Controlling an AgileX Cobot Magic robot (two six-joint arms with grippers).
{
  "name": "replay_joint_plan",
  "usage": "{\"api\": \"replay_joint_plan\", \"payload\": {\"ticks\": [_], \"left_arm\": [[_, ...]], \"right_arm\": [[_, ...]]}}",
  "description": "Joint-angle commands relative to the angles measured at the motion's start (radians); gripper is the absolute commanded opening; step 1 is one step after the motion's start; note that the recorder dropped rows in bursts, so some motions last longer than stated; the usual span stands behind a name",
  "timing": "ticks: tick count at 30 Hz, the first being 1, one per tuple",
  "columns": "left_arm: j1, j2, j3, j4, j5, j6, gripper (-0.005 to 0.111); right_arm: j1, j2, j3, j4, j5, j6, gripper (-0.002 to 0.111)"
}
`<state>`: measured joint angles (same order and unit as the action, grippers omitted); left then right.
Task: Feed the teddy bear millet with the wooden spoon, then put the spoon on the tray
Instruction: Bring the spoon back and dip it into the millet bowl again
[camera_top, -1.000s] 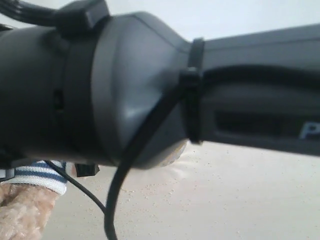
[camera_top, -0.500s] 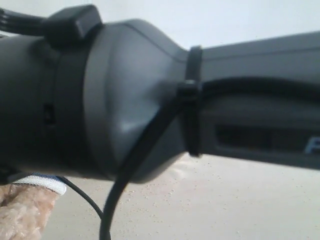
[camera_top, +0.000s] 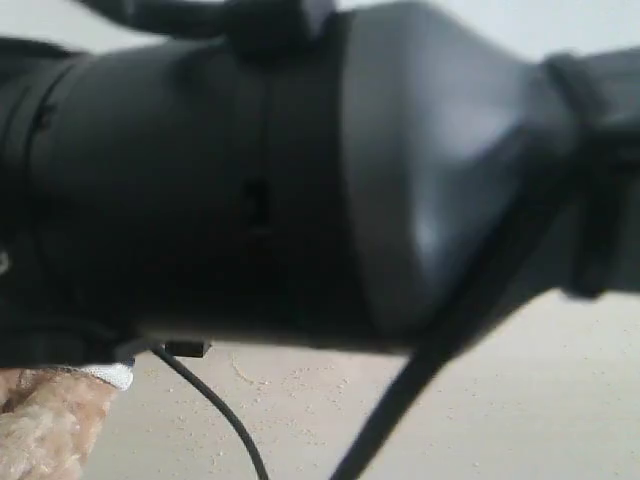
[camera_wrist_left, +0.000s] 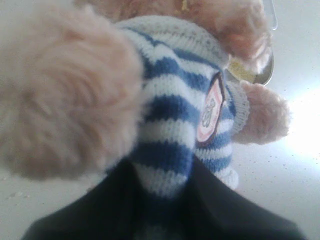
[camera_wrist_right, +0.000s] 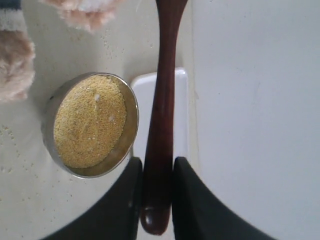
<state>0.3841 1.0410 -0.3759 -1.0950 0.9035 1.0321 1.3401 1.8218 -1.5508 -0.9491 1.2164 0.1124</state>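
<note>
The right hand (camera_wrist_right: 157, 165) is clamped on the slim handle of the wooden spoon (camera_wrist_right: 162, 100), one dark finger on each side and the rounded handle end sticking out behind them. The spoon lies just beside the steel bowl (camera_wrist_right: 131, 107), its shaft crossing the white tray (camera_wrist_right: 181, 110), whose rounded corner sits close against the bowl's rim; whether spoon and tray touch cannot be told. The bowl is heaped with yellow millet (camera_wrist_right: 90, 122), and loose grains speckle the bench (camera_wrist_right: 25, 200) around it. The left hand (camera_wrist_left: 160, 190) is closed on the lower body of the teddy bear (camera_wrist_left: 175, 115), its fingers pinching the striped shirt below the shield badge (camera_wrist_left: 210, 107), with the bowl close behind the bear. In the exterior view a dark arm (camera_top: 250, 180) hides nearly everything; a thin cable (camera_top: 215, 405) hangs beneath it, near a furry paw.
</note>
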Motion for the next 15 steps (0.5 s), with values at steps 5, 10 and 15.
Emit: {"api": "replay_joint_plan", "payload": {"ticks": [5,10,15], "left_arm": [[0.003,-0.008,0.002,-0.014,0.005,0.006,0.005],[0.003,-0.008,0.002,-0.014,0.005,0.006,0.005],[0.003,-0.008,0.002,-0.014,0.005,0.006,0.005]], "right_arm": [[-0.103,-0.100,0.011,0.152,0.005,0.068,0.015],[-0.146,-0.142,0.096,0.186,0.005,0.090,0.015],[-0.208,-0.200,0.207,0.305,0.005,0.151,0.015]]}}
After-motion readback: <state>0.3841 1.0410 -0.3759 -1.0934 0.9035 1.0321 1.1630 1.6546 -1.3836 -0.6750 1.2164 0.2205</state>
